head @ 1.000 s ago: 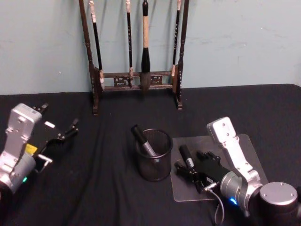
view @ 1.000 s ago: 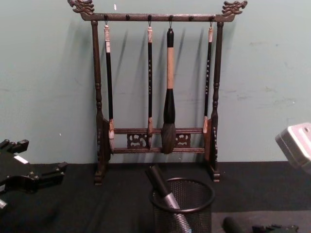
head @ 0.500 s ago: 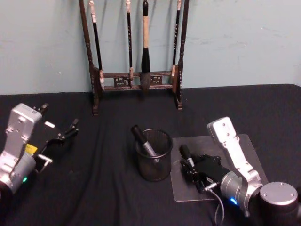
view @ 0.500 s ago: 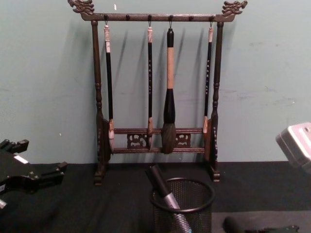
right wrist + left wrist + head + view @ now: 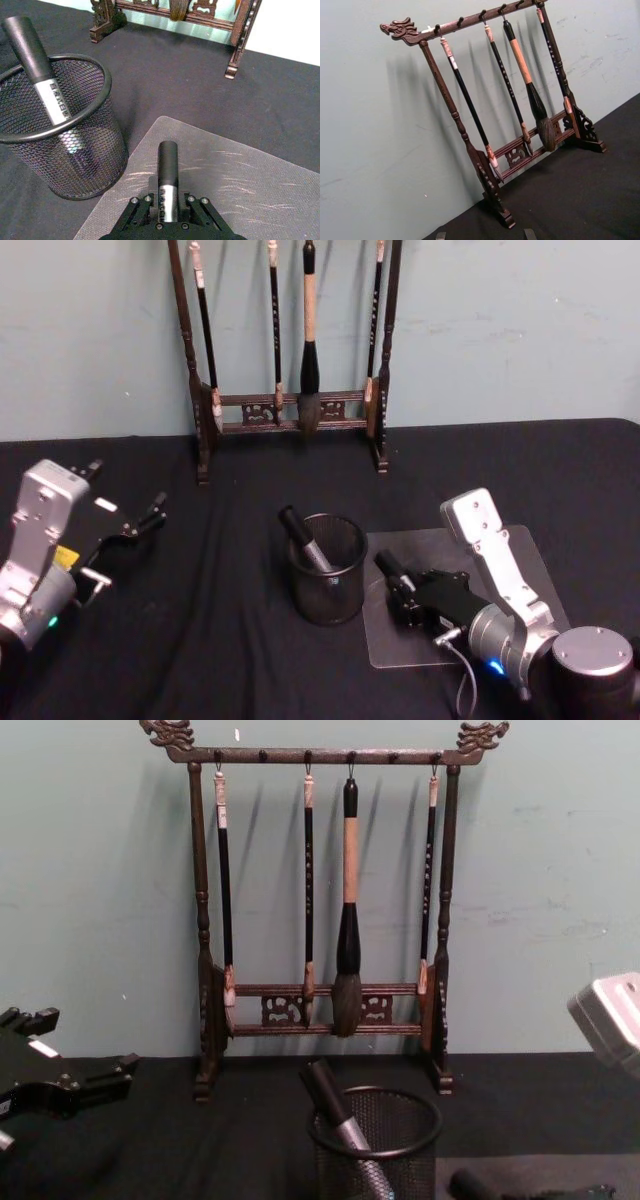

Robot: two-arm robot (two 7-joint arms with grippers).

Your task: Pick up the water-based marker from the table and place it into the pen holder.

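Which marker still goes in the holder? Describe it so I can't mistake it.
In front of the wooden brush rack stands the black mesh pen holder, with a clear mat on its right. Over that mat the right gripper holds the marker, black-capped with a grey barrel. The other marker leans inside the holder; this one is outside it.

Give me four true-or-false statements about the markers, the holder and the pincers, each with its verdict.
1. The right pincer is shut on a marker over the clear mat. True.
2. The pen holder is empty. False: a second marker leans inside it.
3. The left pincer holds a brush. False: it is open and holds nothing, at the table's left.
4. Four brushes hang on the brush rack. True.
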